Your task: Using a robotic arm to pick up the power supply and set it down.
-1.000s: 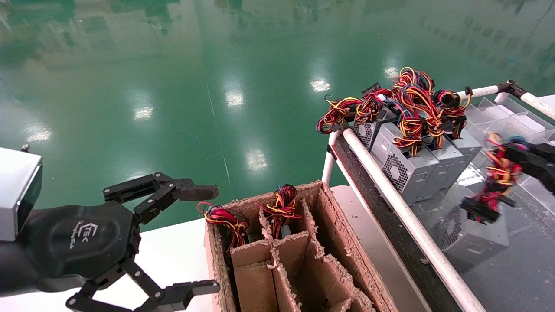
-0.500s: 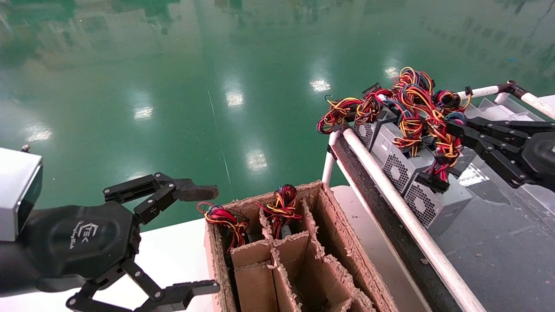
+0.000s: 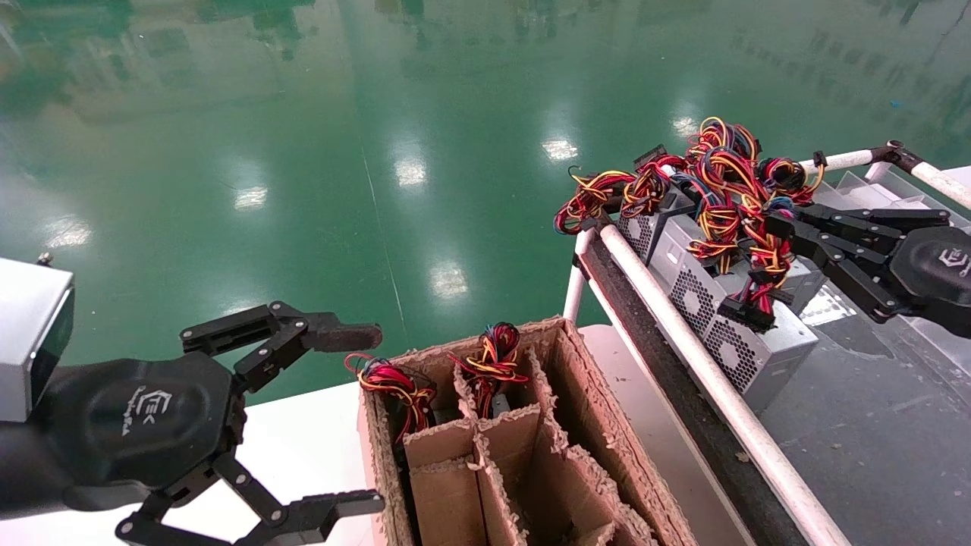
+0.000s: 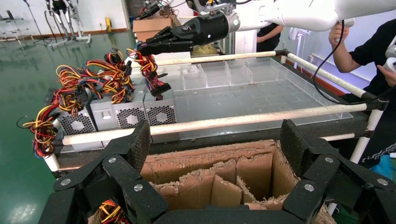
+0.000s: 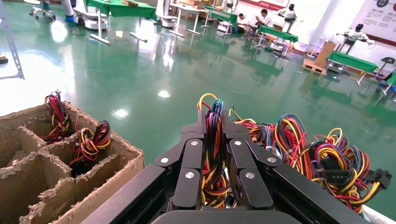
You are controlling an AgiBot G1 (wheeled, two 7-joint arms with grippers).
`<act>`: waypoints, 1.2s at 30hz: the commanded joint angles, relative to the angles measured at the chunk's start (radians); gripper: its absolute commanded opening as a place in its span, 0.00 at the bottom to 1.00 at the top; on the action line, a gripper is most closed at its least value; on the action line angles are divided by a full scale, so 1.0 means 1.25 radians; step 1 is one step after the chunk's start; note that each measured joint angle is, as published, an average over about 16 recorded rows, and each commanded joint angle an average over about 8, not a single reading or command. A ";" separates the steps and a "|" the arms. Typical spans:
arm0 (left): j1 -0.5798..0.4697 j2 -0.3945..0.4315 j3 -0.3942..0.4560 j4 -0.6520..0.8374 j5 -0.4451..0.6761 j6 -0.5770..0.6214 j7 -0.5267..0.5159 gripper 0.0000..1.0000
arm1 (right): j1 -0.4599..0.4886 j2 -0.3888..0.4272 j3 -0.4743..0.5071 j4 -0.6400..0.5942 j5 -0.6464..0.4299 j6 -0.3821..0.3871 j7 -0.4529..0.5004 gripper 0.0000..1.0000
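Jaws of right gripper [image 3: 781, 227] pinched on wire bundle [image 5: 214, 154] of power supply [image 3: 747, 345], box resting at near end of row of units [image 3: 683, 265] against white rail [image 3: 683, 334] of cart tray [image 3: 872, 425]. Left gripper [image 3: 356, 413] parked, jaws spread, beside cardboard divider box [image 3: 531, 455]. Step judged: set-down nearly complete. Next: release wires, withdraw clear of neighbouring bundles.

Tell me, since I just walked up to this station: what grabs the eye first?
The tangle of bright wires atop the row of grey power supplies on the railed cart at right, where the right gripper is shut on one bundle. Ahead, the cardboard divider box; the left gripper hangs open beside it.
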 commanded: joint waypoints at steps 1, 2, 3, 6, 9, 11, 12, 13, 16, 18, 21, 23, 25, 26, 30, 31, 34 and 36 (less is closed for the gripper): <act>0.000 0.000 0.000 0.000 0.000 0.000 0.000 1.00 | 0.008 -0.001 -0.002 -0.013 -0.003 -0.006 -0.004 1.00; 0.000 0.000 0.000 0.000 0.000 0.000 0.000 1.00 | 0.011 -0.001 -0.003 -0.018 -0.004 -0.008 -0.005 1.00; 0.000 0.000 0.000 0.000 0.000 0.000 0.000 1.00 | 0.013 0.000 -0.005 -0.022 -0.005 -0.010 -0.006 1.00; 0.000 0.000 0.000 0.000 0.000 0.000 0.000 1.00 | 0.019 0.003 -0.008 -0.032 -0.008 -0.015 -0.010 1.00; 0.000 0.000 0.000 0.000 0.000 0.000 0.000 1.00 | 0.024 0.007 -0.012 -0.039 -0.009 -0.018 -0.012 1.00; 0.000 0.000 0.000 0.000 0.000 0.000 0.000 1.00 | 0.027 0.010 -0.015 -0.043 -0.008 -0.020 -0.011 1.00; 0.000 0.000 0.000 0.000 0.000 0.000 0.000 1.00 | 0.029 0.011 -0.016 -0.045 -0.008 -0.021 -0.010 1.00; 0.000 0.000 0.000 0.000 0.000 0.000 0.000 1.00 | 0.030 0.012 -0.017 -0.047 -0.007 -0.022 -0.009 1.00; 0.000 0.000 0.001 0.000 0.000 0.000 0.000 1.00 | 0.033 0.017 -0.020 -0.051 -0.004 -0.024 -0.006 1.00; 0.000 0.000 0.001 0.000 0.000 0.000 0.000 1.00 | 0.034 0.019 -0.021 -0.052 0.001 -0.026 -0.002 1.00; 0.000 0.000 0.001 0.000 -0.001 0.000 0.000 1.00 | 0.033 0.024 -0.020 -0.050 0.020 -0.032 0.010 1.00; 0.000 0.000 0.001 0.000 -0.001 0.000 0.000 1.00 | 0.032 0.028 -0.016 -0.044 0.039 -0.037 0.023 1.00; 0.000 0.000 0.000 0.000 0.000 0.000 0.000 1.00 | 0.029 0.032 -0.012 -0.035 0.061 -0.042 0.038 1.00; 0.000 0.000 -0.001 0.000 0.001 0.000 -0.001 1.00 | 0.027 0.034 -0.010 -0.030 0.072 -0.044 0.046 1.00; 0.001 0.002 -0.005 0.000 0.003 0.002 -0.003 1.00 | 0.018 0.040 -0.007 -0.001 0.098 -0.046 0.072 1.00; 0.002 0.002 -0.006 0.000 0.004 0.002 -0.003 1.00 | 0.014 0.041 -0.006 0.009 0.102 -0.046 0.078 1.00; 0.002 0.003 -0.007 0.000 0.005 0.003 -0.004 1.00 | 0.004 0.041 -0.005 0.041 0.106 -0.043 0.095 1.00; 0.002 0.003 -0.007 0.000 0.005 0.003 -0.004 1.00 | -0.004 0.041 -0.005 0.065 0.106 -0.040 0.107 1.00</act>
